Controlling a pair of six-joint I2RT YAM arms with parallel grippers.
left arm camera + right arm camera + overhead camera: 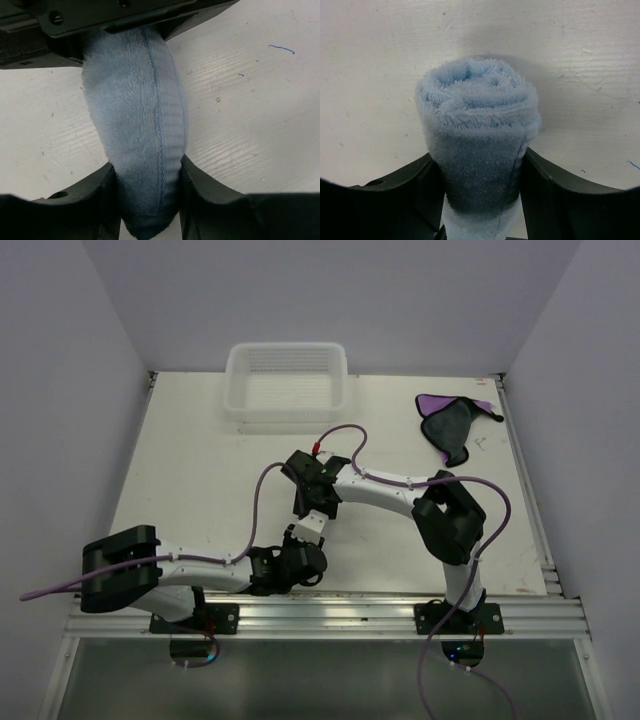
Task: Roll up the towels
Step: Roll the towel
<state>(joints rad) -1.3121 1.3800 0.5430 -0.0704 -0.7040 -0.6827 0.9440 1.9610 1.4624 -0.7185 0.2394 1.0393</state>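
1. This looks like a robot lab, not a home.
2. A left arm and a right arm are bolted to a metal rail at the edge of a white table.
3. Plain pale walls box the table in.

Overhead plus wrist close-ups of towel

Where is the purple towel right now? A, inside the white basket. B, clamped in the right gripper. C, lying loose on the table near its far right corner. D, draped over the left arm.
C: the purple towel lies unrolled on the table at far right, apart from the white basket; the right gripper holds the light blue towel.
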